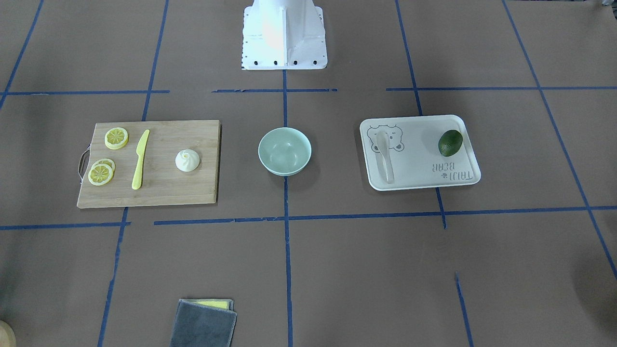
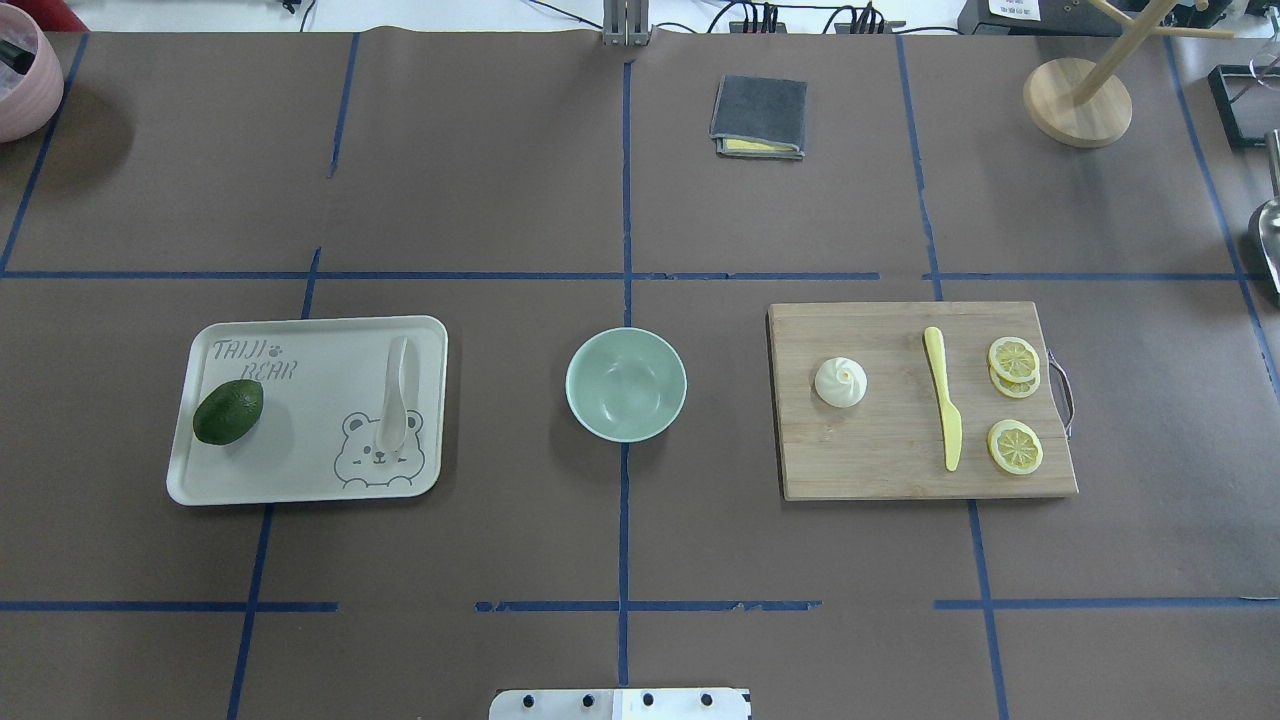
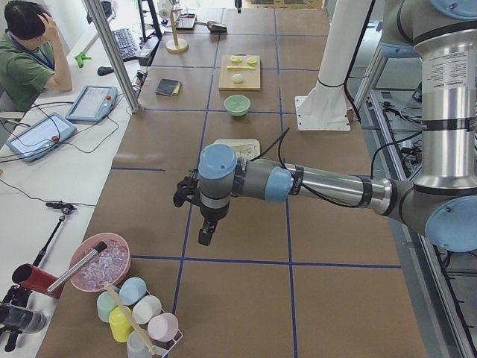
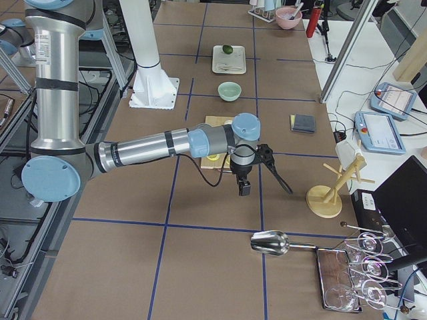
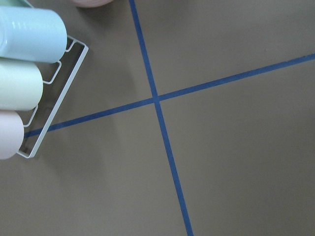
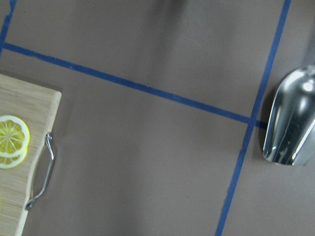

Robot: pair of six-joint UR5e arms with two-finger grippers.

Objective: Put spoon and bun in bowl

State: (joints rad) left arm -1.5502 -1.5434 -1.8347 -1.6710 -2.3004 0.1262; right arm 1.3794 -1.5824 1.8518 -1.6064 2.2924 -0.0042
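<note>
The pale green bowl (image 2: 626,384) stands empty at the table's middle. The white spoon (image 2: 393,400) lies on the bear-printed tray (image 2: 300,450), left of the bowl in the overhead view. The white pleated bun (image 2: 841,381) sits on the wooden cutting board (image 2: 890,460), right of the bowl. My left gripper (image 3: 205,235) hangs above the table's left end, far from the tray; I cannot tell whether it is open or shut. My right gripper (image 4: 243,189) hangs beyond the board's right end; I cannot tell its state either.
An avocado (image 2: 228,411) lies on the tray. A yellow knife (image 2: 943,410) and lemon slices (image 2: 1014,358) lie on the board. A grey cloth (image 2: 759,117) and a wooden stand (image 2: 1077,100) are at the far side. A metal scoop (image 6: 290,118) lies under the right wrist, a cup rack (image 5: 29,73) under the left.
</note>
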